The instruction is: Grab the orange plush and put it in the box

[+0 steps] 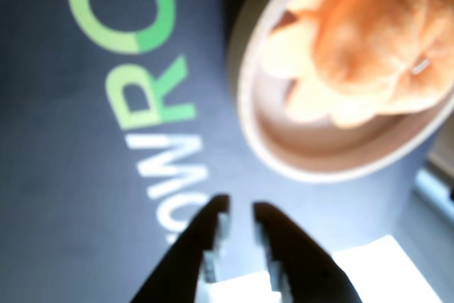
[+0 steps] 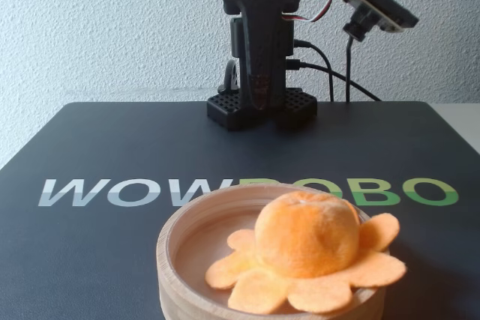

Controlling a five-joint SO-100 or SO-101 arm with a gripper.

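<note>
The orange plush [image 2: 304,241] sits inside the box [image 2: 180,234], a round light-wood dish at the front of the mat. Its dome is upright and its flaps spread over the dish's right and front rim. In the wrist view the plush [image 1: 376,40] and the dish [image 1: 248,104] are at the upper right. My gripper [image 1: 241,209] enters from the bottom edge, apart from the dish and above the mat. Its jaws stand a narrow gap apart with nothing between them. In the fixed view the arm [image 2: 259,35] stands folded at the back, far from the dish.
A dark mat [image 2: 112,148] with the lettering WOWROBO [image 2: 150,191] covers the table. The arm's black base [image 2: 262,110] and cables [image 2: 330,73] are at the mat's far edge. A white textured wall is behind. The table's pale edge [image 1: 376,267] shows in the wrist view.
</note>
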